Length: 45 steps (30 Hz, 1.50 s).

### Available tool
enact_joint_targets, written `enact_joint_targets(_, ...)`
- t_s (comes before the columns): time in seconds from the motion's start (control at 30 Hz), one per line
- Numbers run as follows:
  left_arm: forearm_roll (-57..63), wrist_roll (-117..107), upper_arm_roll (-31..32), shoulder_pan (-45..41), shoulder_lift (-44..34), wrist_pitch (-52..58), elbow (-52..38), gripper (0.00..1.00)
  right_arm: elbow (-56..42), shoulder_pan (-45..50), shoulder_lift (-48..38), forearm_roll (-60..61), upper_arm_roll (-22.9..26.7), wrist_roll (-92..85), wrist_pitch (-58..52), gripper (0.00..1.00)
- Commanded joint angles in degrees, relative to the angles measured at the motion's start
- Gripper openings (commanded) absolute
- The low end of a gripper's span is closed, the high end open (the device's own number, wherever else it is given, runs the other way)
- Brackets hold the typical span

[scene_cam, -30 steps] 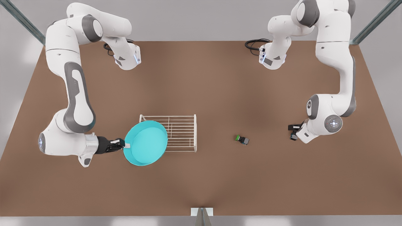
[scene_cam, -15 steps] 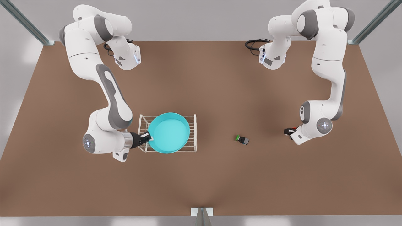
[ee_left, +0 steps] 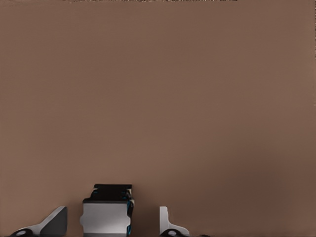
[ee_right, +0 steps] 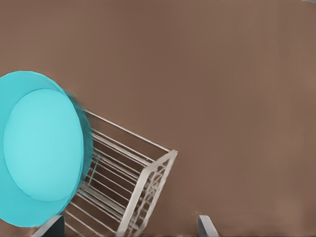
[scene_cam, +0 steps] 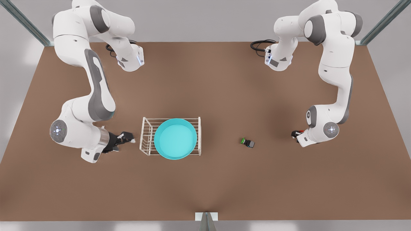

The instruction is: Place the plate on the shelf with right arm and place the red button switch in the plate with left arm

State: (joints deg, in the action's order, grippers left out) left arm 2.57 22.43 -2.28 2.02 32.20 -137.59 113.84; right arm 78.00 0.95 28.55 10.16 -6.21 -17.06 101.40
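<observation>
— Where is the plate (scene_cam: 175,138)?
— Flat on the shelf (scene_cam: 146,138), toward its right end; the right gripper (scene_cam: 127,138) stands spread and empty just left of the shelf.
— And the red button switch (ee_left: 109,211)?
— Far right, between the left gripper's (scene_cam: 294,133) parted fingers (ee_left: 167,220).

The front view looks almost straight down on the whole table (scene_cam: 205,186), taking in both arms from well above. The right wrist view looks close down on the plate (ee_right: 42,148) and shelf (ee_right: 133,177), both shared with the front view. The left wrist view faces bare tabletop at close range, a black-and-grey switch (ee_left: 107,212) between its fingers (ee_left: 170,222).
</observation>
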Motion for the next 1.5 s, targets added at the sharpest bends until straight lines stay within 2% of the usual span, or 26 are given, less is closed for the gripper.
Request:
enact_joint_targets(0.0,-0.3,7.2,0.0,0.0,0.0,-1.4,0.0,0.77,-0.5,-0.3,-0.3,-12.3,2.4,6.5,-10.6,1.00)
enact_joint_targets(0.07,-0.3,7.1,0.0,0.0,0.0,-1.4,0.0,0.75,-3.4,-0.1,-0.9,-15.9,2.3,11.3,-15.0,1.00)
enact_joint_targets(0.1,-0.4,7.0,0.0,0.0,-0.1,-1.8,-0.2,0.75,-3.2,-0.2,-4.4,-15.4,2.3,11.2,-15.3,1.00)
enact_joint_targets(0.2,-0.5,7.0,0.0,-0.1,-0.1,-3.0,-0.2,0.75,5.9,-0.9,-18.9,-14.2,3.5,12.0,-15.6,1.00)
enact_joint_targets(0.3,-0.5,7.0,0.1,-0.2,-0.1,-4.3,-0.3,0.75,12.3,-1.5,-24.2,-11.9,3.6,12.4,-15.2,1.00)
enact_joint_targets(0.47,-1.2,6.3,0.2,-0.5,-0.1,-4.4,-0.3,0.75,12.4,-1.5,-23.7,-12.0,3.7,12.3,-15.2,1.00)
enact_joint_targets(0.53,-1.3,6.2,0.2,-0.5,0.1,-5.1,-0.3,0.58,12.4,-1.5,-23.5,-12.0,3.7,12.2,-15.2,1.00)
enact_joint_targets(0.7,-1.3,6.3,0.2,-0.5,0.9,-5.4,-0.6,0.58,12.4,-1.5,-23.6,-12.0,3.7,12.1,-15.4,1.00)
enact_joint_targets(0.8,-1.3,6.1,0.1,-0.6,0.7,-5.2,-0.6,0.46,12.4,-1.5,-23.6,-12.0,3.7,12.1,-15.5,1.00)
enact_joint_targets(0.97,-1.3,2.8,0.2,-1.0,0.1,-4.9,-0.6,0.40,12.4,-1.5,-23.6,-12.0,3.7,12.1,-15.5,1.00)
enact_joint_targets(1.1,-1.3,-11.4,0.2,-3.4,-2.8,-1.0,-0.6,0.39,12.4,-1.5,-23.6,-12.0,3.9,11.6,-15.4,1.00)
enact_joint_targets(1.27,-1.3,-33.8,0.3,-11.1,-12.4,15.0,-2.7,0.39,12.4,-1.5,-23.8,-12.0,4.4,11.3,-15.4,1.00)
enact_joint_targets(1.4,-1.3,-53.3,2.5,-18.7,-14.2,28.1,-10.7,0.39,12.4,-1.5,-23.7,-12.0,4.8,11.2,-15.4,1.00)
enact_joint_targets(1.47,-1.2,-65.9,6.9,-22.0,-9.9,35.5,-20.1,0.39,12.4,-1.5,-23.7,-12.0,4.9,11.2,-15.5,1.00)
